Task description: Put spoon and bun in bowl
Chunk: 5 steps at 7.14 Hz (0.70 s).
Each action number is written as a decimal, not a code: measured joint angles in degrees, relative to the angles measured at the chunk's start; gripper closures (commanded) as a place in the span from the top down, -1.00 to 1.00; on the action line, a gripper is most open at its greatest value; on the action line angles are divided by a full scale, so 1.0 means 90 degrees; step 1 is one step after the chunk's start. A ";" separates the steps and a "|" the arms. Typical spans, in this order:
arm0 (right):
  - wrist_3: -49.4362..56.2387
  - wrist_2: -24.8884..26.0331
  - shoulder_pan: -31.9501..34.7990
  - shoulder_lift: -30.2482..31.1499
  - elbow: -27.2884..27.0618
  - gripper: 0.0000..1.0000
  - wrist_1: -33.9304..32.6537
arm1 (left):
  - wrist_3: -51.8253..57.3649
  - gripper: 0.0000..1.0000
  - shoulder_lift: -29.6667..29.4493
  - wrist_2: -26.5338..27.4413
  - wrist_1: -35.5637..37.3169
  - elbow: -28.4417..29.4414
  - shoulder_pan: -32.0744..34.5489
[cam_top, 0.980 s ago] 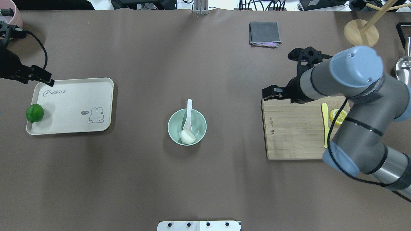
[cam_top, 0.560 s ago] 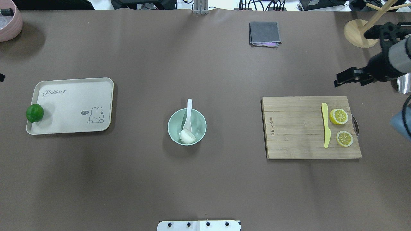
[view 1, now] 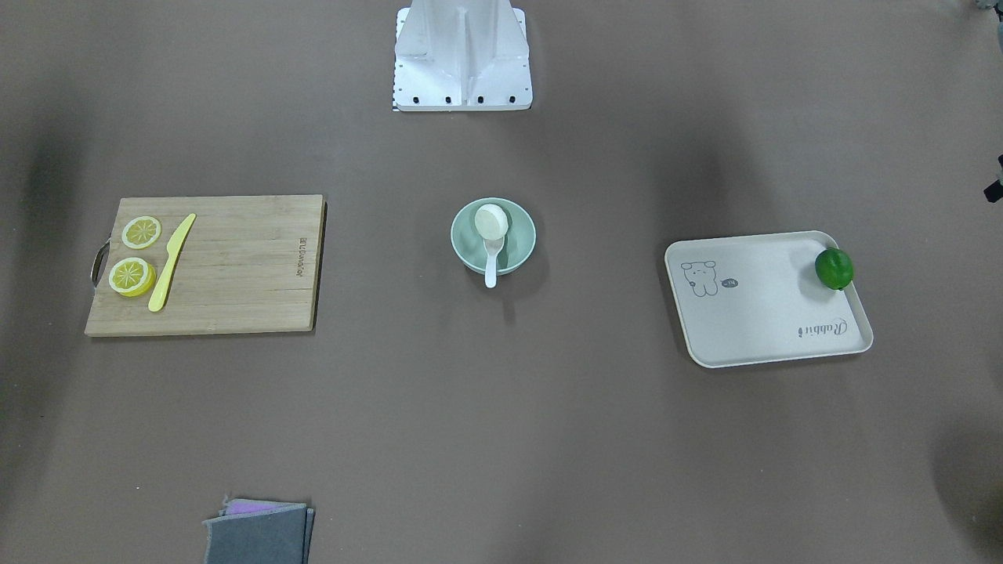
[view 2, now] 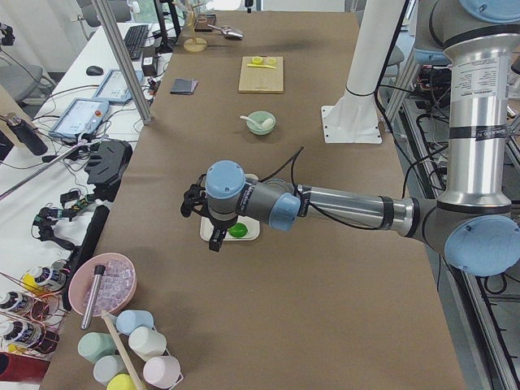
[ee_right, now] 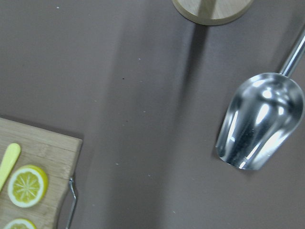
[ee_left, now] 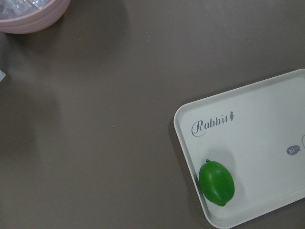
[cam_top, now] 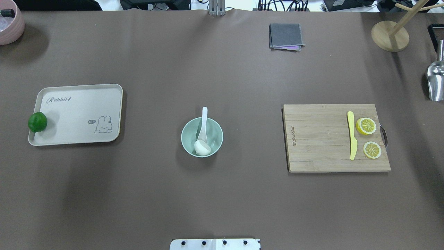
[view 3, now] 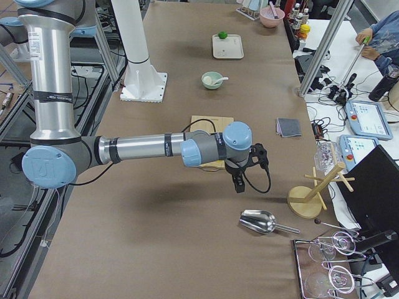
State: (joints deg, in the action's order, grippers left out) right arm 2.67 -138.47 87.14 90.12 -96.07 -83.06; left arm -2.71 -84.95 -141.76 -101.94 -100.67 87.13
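Brown table seen from several sides, with the two grey arms drawn back to its ends. The left arm reaches over the end by the tray and the right arm over the end by the board. The left gripper hangs above the table near the tray and the right gripper near the board; each shows only from the side, so whether its fingers are spread or pressed together cannot be told. A wooden board lies on the robot's right and a cream tray with a rabbit drawing on its left, well apart. A folded grey cloth sits at the far edge. Between board and tray, at the table's middle, stands the mint bowl. A steel scoop lies beyond the board. The white spoon rests with its scoop inside the bowl and its handle leaning over the far rim. A yellow knife lies on the board. The white bun sits inside the bowl on the robot's side, against the spoon's scoop. A green lime lies at the tray's outer edge. Two lemon slices lie just beside the knife.
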 measured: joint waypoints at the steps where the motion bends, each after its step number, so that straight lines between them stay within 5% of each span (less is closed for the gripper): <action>1: 0.0409 -0.0012 0.0204 0.0060 0.0031 1.00 -0.0209 | 0.0055 0.96 0.0250 0.0076 0.0066 -0.0038 0.0048; 5: 0.0698 0.0119 0.0207 0.0047 0.0108 1.00 -0.0339 | 0.0110 0.96 0.0547 0.0807 0.0125 -0.0003 0.0109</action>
State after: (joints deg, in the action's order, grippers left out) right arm 8.96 -137.39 89.00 90.54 -95.10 -86.11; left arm -1.72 -80.02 -134.50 -100.81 -100.70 88.10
